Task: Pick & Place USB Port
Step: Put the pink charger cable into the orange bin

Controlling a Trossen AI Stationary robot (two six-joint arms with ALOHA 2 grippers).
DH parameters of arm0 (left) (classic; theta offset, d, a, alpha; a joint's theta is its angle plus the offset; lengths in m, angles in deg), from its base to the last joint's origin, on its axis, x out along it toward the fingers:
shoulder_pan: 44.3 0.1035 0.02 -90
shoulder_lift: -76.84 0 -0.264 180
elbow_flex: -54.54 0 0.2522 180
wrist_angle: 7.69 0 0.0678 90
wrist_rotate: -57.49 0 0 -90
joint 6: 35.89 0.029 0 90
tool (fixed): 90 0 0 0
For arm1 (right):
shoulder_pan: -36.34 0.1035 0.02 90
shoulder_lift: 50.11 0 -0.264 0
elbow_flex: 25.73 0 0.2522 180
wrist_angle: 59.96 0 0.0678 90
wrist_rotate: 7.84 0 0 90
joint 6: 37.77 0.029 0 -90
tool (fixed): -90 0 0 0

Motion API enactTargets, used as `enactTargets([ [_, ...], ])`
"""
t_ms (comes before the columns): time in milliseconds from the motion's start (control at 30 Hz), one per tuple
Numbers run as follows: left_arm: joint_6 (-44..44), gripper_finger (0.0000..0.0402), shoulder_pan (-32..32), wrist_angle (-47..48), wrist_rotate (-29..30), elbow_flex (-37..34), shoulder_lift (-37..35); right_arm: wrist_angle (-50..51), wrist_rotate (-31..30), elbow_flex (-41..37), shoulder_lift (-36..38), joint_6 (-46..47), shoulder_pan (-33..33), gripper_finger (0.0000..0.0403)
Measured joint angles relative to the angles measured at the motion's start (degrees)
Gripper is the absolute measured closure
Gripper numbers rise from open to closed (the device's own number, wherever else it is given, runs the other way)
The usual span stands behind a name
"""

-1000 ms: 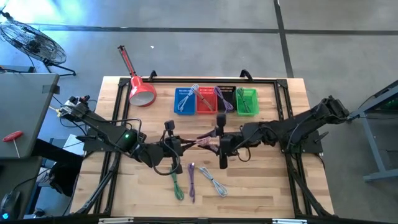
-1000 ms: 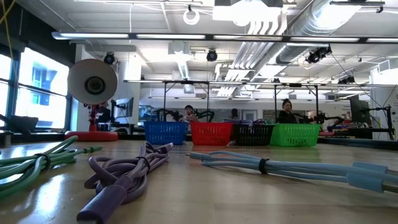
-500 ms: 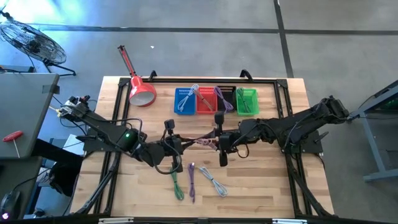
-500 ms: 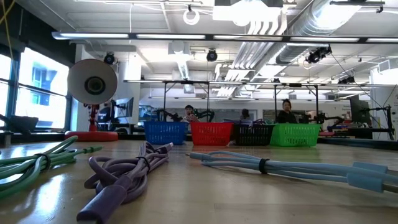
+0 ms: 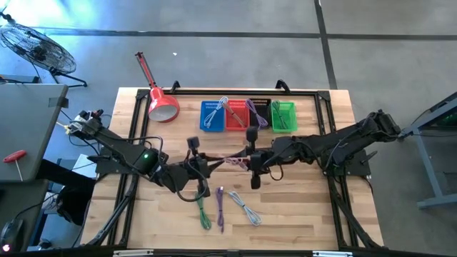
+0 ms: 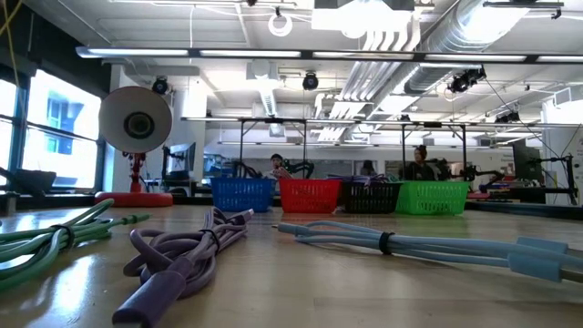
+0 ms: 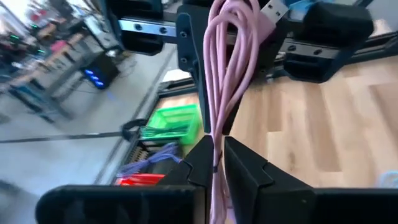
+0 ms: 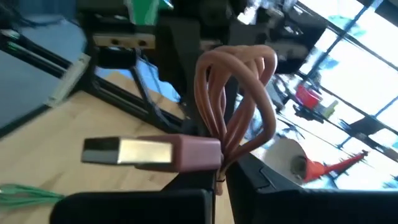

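Note:
A pink USB cable (image 5: pixel 234 162), coiled into a bundle, hangs above the middle of the table between my two grippers. My left gripper (image 5: pixel 216 165) comes from the table's left and is shut on it. My right gripper (image 5: pixel 248 164) comes from the right and is shut on it too. The left wrist view shows the strands (image 7: pixel 227 68) running from my left gripper (image 7: pixel 217 167) to the right arm's dark fingers, with the metal plug (image 7: pixel 277 9) beyond. The right wrist view shows the loops (image 8: pixel 236 93) and the plug (image 8: pixel 127 151) by my right gripper (image 8: pixel 221 177). My left gripper pinches the bundled strands (image 7: pixel 216 149) of the pink cable between its two fingers, coming about level from the table's left. The bundle runs on past the fingertips toward the other gripper, clear of the table. My right gripper pinches the bundle (image 8: pixel 222 163) just beside the pink plug housing (image 8: pixel 196 154), between its two fingers, about level from the table's right. The loops stand out beyond the fingertips and the plug sticks out sideways. The cable is clear of the table.
Blue (image 5: pixel 212 116), red (image 5: pixel 237 114), black (image 5: pixel 259 112) and green (image 5: pixel 283 116) baskets stand in a row at the far edge, some with cables inside. A green (image 5: pixel 203 212), a purple (image 5: pixel 221 207) and a pale blue cable (image 5: pixel 246 212) lie near the front. A red lamp (image 5: pixel 163 106) stands at the far left.
My right gripper has edged a little toward the table's left, closer to the left gripper, at the pink cable. The cable stays lifted between the two grippers.

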Motion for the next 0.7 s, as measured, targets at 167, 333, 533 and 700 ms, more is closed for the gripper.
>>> enactTargets([
  [167, -6.89, 0.0365, 0.07, 0.12, -2.64, 0.0, 0.0, 2.3, -4.36, 0.0, 0.0, 0.41, 0.67, 0.0395],
  [333, -7.15, 0.0365, 0.07, 1.73, -4.03, 0.0, -0.02, 3.82, -6.86, 0.0, 0.0, 0.55, 1.51, 0.0395],
  [533, -9.73, 0.0364, 0.07, 2.73, -4.35, 0.0, -0.04, 4.74, -9.25, 0.0, 0.0, 0.52, 2.47, 0.0395],
  [700, -11.98, 0.0364, 0.11, 3.25, -0.19, 0.02, -0.04, 5.67, -9.34, 0.0, 0.0, 0.52, 3.16, 0.0395],
])
